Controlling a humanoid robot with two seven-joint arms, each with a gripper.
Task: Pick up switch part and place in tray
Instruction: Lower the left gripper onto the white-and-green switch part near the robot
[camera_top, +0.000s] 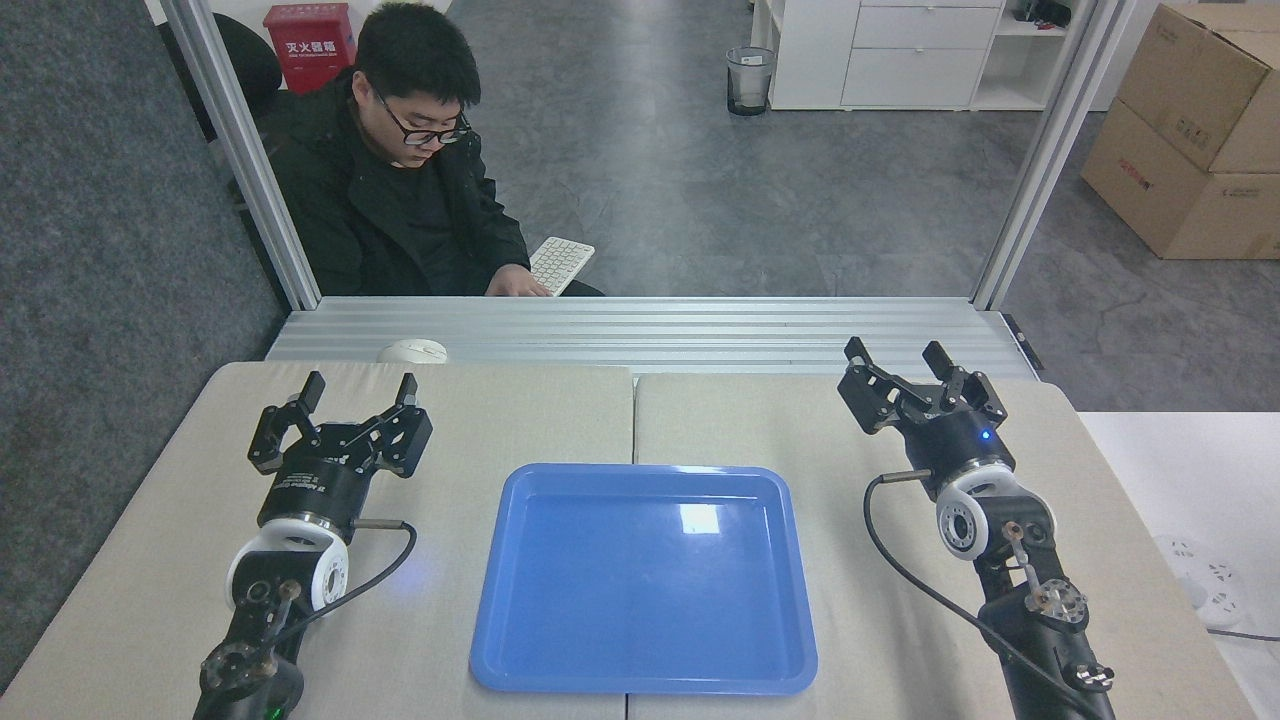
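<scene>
Flanking tray (643, 676) on surface (500, 420), we held left end effector (352, 391) and right end effector (897, 358) with jaws spread, empty, ready for pickup. Switch part not visible anywhere; tray empty.

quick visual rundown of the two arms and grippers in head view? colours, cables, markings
Both arms are matte black with a white ring at the wrist joint. The left gripper and right gripper are black two-finger units on angular linkages. A thin black cable loops out from each wrist. The left gripper's round body carries small white lettering, too small to read. A blue light glows on the right gripper's body.
</scene>
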